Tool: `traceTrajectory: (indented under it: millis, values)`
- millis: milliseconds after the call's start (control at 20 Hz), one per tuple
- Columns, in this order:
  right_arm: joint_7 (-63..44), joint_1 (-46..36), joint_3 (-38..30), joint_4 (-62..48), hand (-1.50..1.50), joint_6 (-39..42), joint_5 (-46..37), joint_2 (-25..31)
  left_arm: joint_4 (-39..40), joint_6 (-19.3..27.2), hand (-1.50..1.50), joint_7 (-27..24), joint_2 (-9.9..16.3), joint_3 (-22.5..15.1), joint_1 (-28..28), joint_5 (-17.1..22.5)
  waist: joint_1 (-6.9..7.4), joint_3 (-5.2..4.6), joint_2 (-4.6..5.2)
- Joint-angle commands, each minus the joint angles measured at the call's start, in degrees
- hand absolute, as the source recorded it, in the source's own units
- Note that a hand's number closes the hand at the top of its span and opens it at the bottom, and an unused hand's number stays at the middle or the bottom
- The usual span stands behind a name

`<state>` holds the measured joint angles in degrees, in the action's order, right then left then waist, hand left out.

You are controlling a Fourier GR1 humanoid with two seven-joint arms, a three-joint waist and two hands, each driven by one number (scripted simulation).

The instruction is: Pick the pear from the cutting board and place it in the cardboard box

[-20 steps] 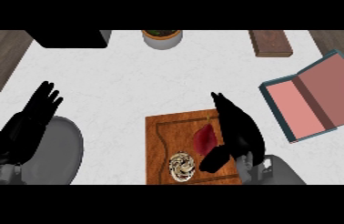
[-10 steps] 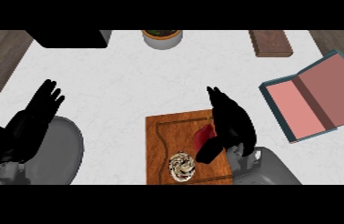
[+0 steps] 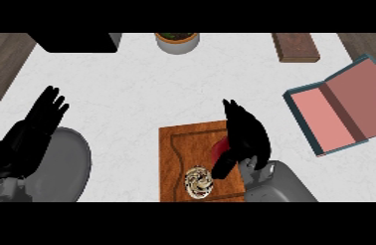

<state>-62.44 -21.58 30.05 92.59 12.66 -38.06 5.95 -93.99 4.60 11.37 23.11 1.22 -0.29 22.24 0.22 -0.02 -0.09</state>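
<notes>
- A white marbled bench (image 3: 147,79) carries a brown wooden cutting board (image 3: 180,154).
- A dark red pear (image 3: 220,148) lies there, mostly hidden.
- The right hand (image 3: 246,134) covers it; grasp unclear.
- The left hand (image 3: 37,124) rests released.

Potted plant (image 3: 176,41) at counter's far edge; brown block (image 3: 297,47) right; black appliance (image 3: 73,42) left.

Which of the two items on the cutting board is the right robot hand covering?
The red one, beneath the right robot hand. The round pale patterned item lies uncovered at the cutting board's near edge.
</notes>
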Motion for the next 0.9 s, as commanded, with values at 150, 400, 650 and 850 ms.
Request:
traceTrajectory:
  millis: [150, 400, 650, 850]
  values:
    - [-5.84, 1.43, 1.22, -4.03, -1.50, 1.60, -4.99, -3.42, 1.42, -0.18, 0.00, -0.09, -2.08, -0.14, -1.07, -1.82, -0.22, 0.00, 0.07]
    - [-4.75, 1.14, -2.84, -3.97, -1.50, 5.67, -3.77, -2.92, 1.87, -1.96, 0.00, 0.80, -1.28, 2.04, -2.60, -1.09, -0.27, 0.00, 0.06]
    - [-3.72, 2.97, -1.15, -5.28, -1.50, 5.16, -5.75, -4.66, 4.05, -3.71, 0.00, -0.56, -1.76, 3.71, -1.89, -1.52, -0.34, 0.00, 0.04]
    - [-4.76, -0.86, -3.13, -8.32, -1.50, 6.76, -4.60, -5.89, 2.13, -3.54, 0.00, 2.51, -1.26, 4.75, -2.86, -1.30, -0.04, 0.01, 0.05]
